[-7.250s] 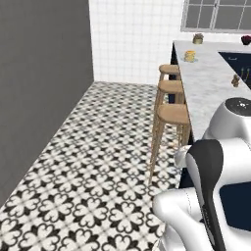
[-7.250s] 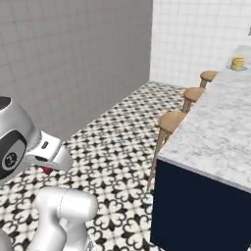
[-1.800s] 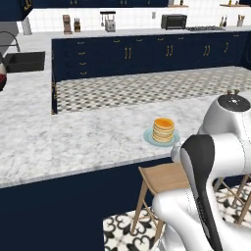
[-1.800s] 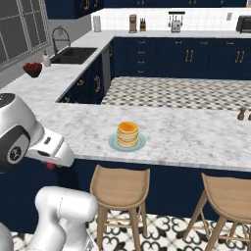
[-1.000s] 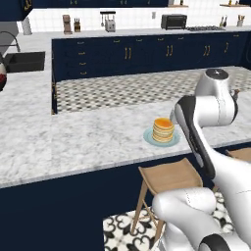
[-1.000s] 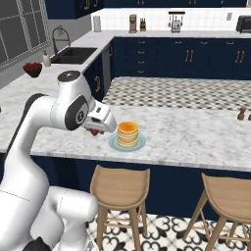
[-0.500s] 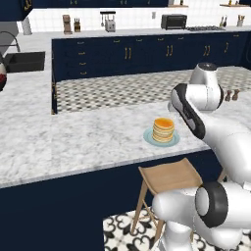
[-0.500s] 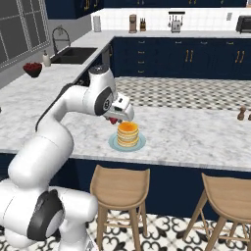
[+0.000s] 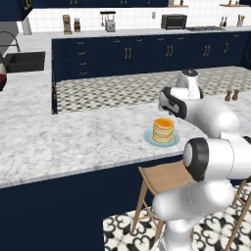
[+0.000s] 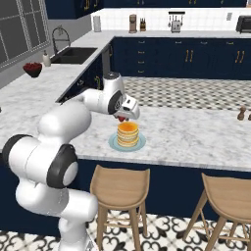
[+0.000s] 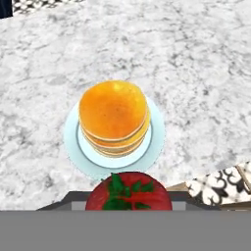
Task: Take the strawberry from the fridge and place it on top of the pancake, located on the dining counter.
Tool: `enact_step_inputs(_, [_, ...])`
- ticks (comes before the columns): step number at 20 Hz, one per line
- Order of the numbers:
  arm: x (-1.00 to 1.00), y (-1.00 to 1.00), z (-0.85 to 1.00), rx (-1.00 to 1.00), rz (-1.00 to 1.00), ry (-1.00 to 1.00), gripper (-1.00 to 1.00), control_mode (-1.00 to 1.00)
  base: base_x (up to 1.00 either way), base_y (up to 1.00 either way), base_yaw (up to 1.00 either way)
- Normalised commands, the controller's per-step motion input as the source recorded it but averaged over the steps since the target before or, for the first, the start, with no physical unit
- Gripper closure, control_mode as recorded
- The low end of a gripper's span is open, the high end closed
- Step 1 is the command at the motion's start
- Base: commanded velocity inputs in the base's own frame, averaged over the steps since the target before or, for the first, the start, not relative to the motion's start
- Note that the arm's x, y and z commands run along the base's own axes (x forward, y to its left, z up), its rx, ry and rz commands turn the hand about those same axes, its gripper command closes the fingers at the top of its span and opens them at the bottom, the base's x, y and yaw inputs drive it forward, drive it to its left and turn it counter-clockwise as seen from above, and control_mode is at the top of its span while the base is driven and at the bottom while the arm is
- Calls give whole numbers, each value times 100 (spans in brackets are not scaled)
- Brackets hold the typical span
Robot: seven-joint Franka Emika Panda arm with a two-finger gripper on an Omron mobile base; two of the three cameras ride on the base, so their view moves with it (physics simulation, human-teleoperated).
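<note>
Left base view, far left to right: bare stretch of long white-grey marble dining counter (image 9: 73, 137) on its navy base, then just right of centre the golden-orange stack of round pancakes (image 9: 163, 130) on a pale green-blue round plate (image 9: 149, 138), then the white arm reaching in from the lower right with its dark two-finger gripper (image 9: 169, 105) poised just above and behind the stack. Held there, presumably, so the fruit can go across and down onto the top pancake.

Right base view, same order: arm arching up from the lower left, gripper (image 10: 122, 116) at frame centre above and behind the stack, a speck of bright red rounded strawberry (image 10: 121, 117) peeking out beneath the hand. Two wooden stools (image 10: 120, 182) tucked under the counter edge along the bottom. Strawberry clear of the pancakes, a small gap showing, so not yet placed.

Hand view: plate and stack in the middle, seen from above; large red strawberry (image 11: 128, 192) with green leaves at bottom centre, nearest the camera. Fingers closed around the fruit, judging by how it sits pinned at the tips, though the pads themselves are hidden behind it.

Only this view reveals the leafy top and the offset: stack lying ahead of the fruit rather than squarely below. Base views give what it lacks: height above the stack.
</note>
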Motion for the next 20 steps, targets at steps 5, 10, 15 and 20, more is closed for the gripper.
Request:
enact_step_inputs(5, [83,-4,-22,0,0,5,100,-100,0,0,0])
enact_step_inputs(10, [45,0,-32,0,0,11,100,-100,0,0,0])
enact_step_inputs(15, [12,0,-57,0,0,15,100,-100,0,0,0])
enact_step_inputs(20, [15,0,-36,0,0,3,100,-100,0,0,0])
